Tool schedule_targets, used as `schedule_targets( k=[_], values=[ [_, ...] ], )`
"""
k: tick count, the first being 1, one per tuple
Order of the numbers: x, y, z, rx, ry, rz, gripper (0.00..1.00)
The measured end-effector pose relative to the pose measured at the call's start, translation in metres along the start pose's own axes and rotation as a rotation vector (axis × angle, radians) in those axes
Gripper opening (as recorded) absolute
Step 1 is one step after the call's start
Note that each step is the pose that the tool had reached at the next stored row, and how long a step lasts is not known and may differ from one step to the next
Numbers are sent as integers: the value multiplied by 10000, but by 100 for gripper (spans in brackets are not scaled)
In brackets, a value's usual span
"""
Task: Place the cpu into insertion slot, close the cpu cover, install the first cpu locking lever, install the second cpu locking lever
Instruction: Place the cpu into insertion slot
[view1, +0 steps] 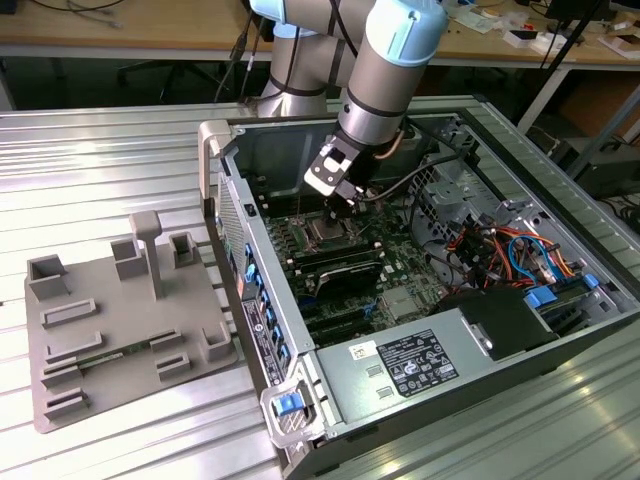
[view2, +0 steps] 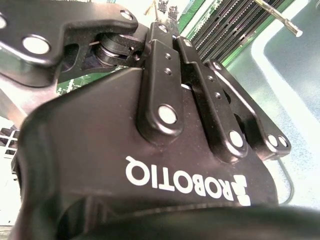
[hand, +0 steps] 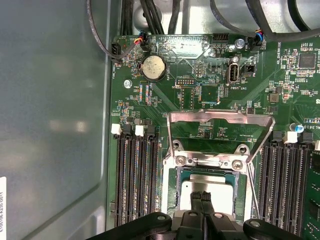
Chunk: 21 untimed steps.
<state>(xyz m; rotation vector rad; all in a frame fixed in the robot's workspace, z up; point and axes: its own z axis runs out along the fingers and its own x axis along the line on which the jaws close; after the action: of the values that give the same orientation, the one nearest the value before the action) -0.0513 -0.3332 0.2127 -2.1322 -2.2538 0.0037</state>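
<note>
Over the small square dark insertion slot (hand: 207, 174) | black gripper (hand: 202, 195) fingers pressed together, holding nothing | flat silver-grey square cpu (hand: 222, 192) lying in slot | silver metal-frame cpu cover (hand: 220, 117) raised open

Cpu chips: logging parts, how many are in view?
1. The cpu sits in the insertion slot, at the pincer, with the cpu cover raised. Others could be hidden.

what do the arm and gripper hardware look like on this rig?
Arm: silver-grey tube links with light-blue joint caps. A white bracket sits at the wrist, with a black cable beside it. Gripper: matte black, linkage bars with silver pins, white lettering on the body.
</note>
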Motion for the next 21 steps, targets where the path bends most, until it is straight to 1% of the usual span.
schedule_targets(
  k=[6, 9, 12, 14, 17, 21],
  values=[
    [0, 0, -1, 0, 6, 0, 11],
    [0, -1, -15, 1, 5, 0, 11],
    [1, -2, -58, 0, 13, -1, 11],
    [3, -3, -105, 0, 20, -1, 11],
    [4, -4, -146, -2, 30, -1, 11],
    [5, -5, -191, -1, 29, -1, 11]
  ],
)
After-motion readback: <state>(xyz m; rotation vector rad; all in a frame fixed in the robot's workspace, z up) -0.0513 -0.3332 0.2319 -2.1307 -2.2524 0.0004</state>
